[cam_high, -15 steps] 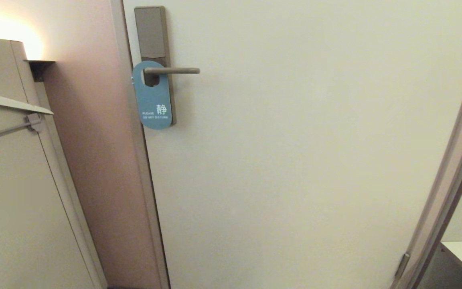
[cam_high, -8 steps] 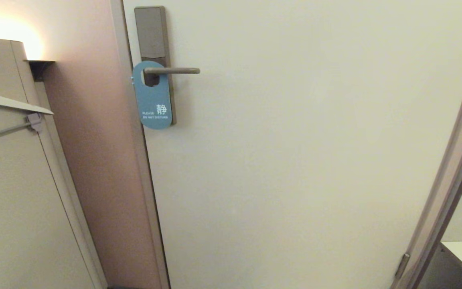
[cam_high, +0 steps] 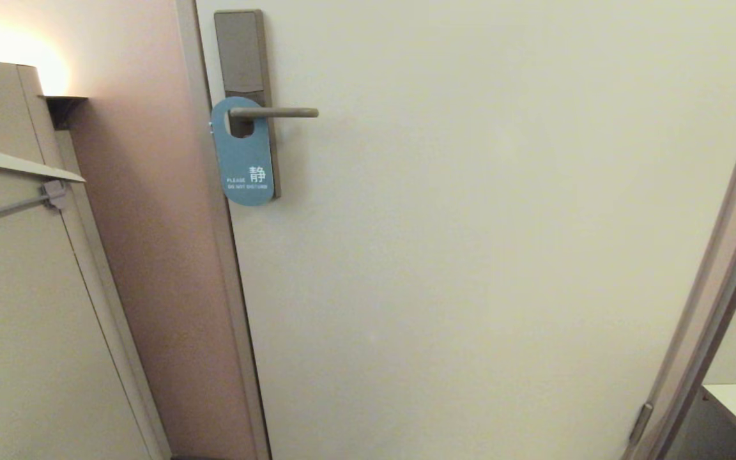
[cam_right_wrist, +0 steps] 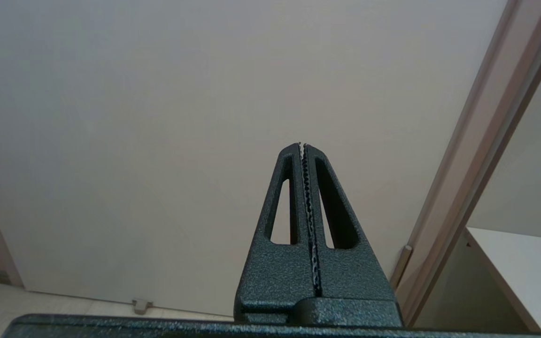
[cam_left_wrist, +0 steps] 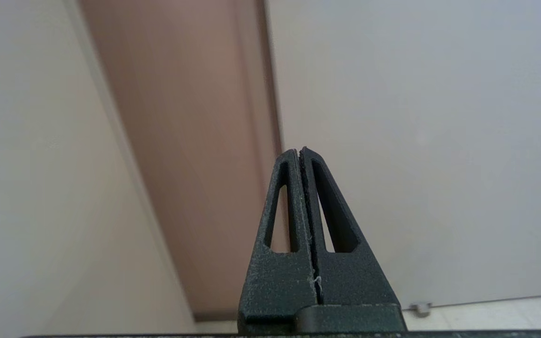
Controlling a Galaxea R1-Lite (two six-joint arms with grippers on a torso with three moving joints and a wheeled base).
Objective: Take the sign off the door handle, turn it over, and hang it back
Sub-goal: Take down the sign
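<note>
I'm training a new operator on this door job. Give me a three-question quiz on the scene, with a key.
1. True or false: the sign hangs on the door handle with its blue side facing out.
2. How do the left claw and right claw stand? A) both shut and empty B) both open C) one shut on the sign
3. Fill in: the lever sticks out from a tall narrow lock ____.

Key: 1 true; 2 A; 3 plate.
</note>
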